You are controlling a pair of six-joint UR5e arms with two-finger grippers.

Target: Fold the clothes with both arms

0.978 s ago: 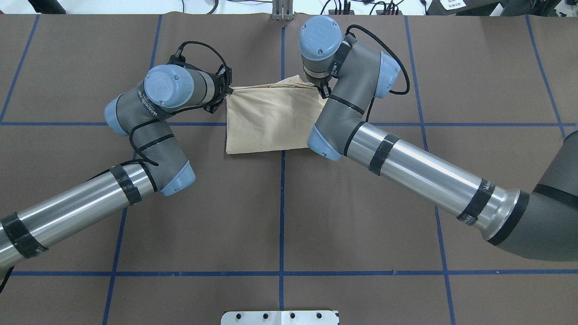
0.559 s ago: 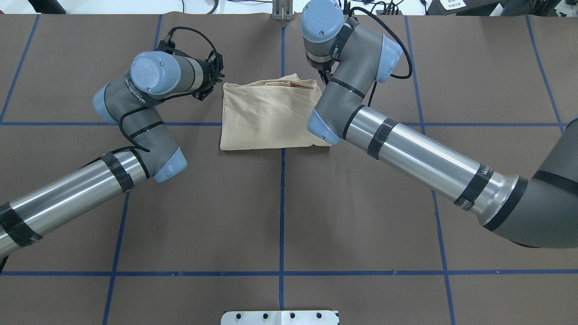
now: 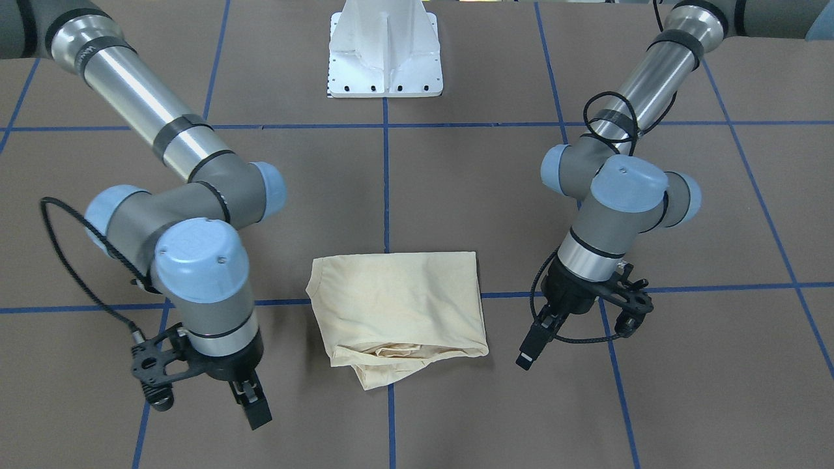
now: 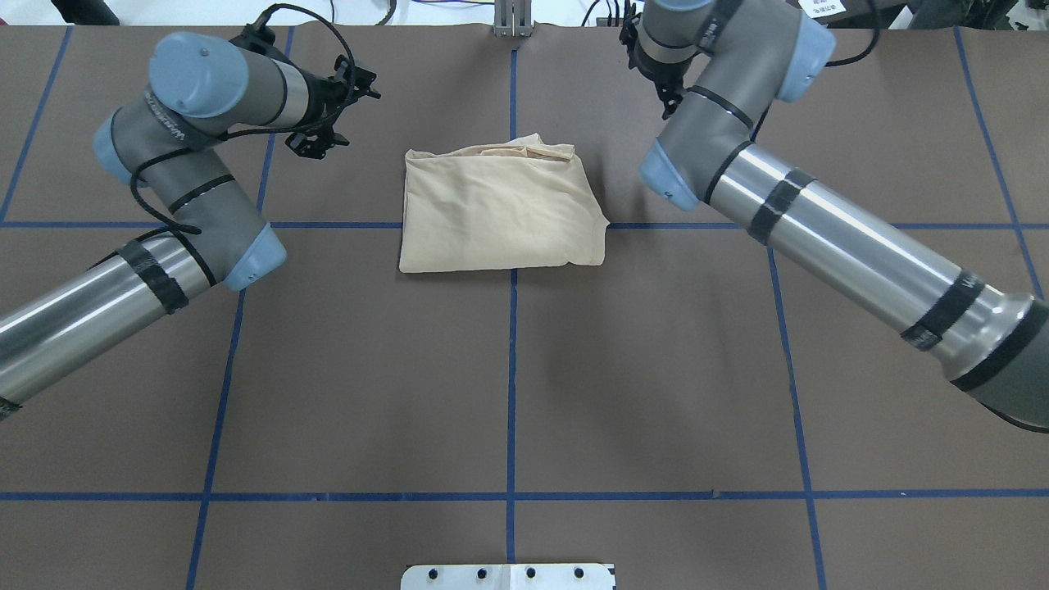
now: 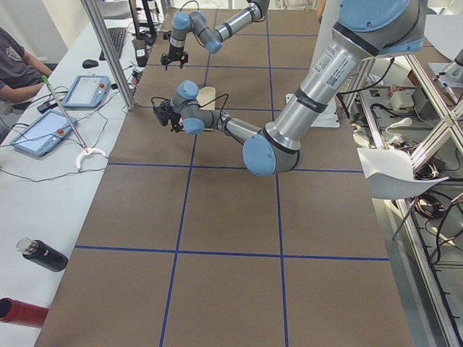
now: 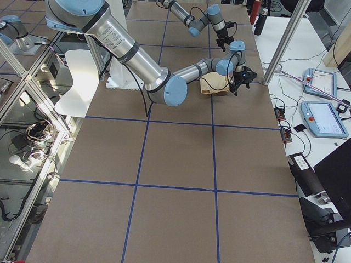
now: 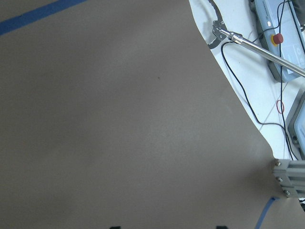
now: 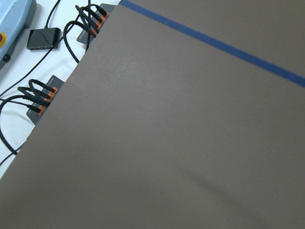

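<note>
The clothes are one cream-yellow shirt (image 4: 500, 209), folded into a rough rectangle that lies flat on the brown table; its bunched open edge (image 3: 391, 358) faces the far side, away from the robot. My left gripper (image 3: 526, 352) hangs off the shirt's side with a clear gap between them, and nothing is between its fingers. The left wrist view shows bare table and some of the gear beyond its edge, with two fingertips wide apart at its bottom edge. On the other side of the shirt, my right gripper (image 3: 254, 404) hovers above the table, open and holding nothing. Neither arm touches the cloth.
The white pedestal plate (image 3: 384, 58) stands at the robot's side of the table. Blue tape lines (image 4: 511, 369) grid the brown cover. Beyond the far edge lie cables, tablets (image 5: 87, 90) and a metal post (image 5: 108, 50); a seated person (image 5: 14, 61) is there.
Both grippers let go of the shirt's far corners and swung outward and toward the far edge. The cloth has dropped flat and settled.
</note>
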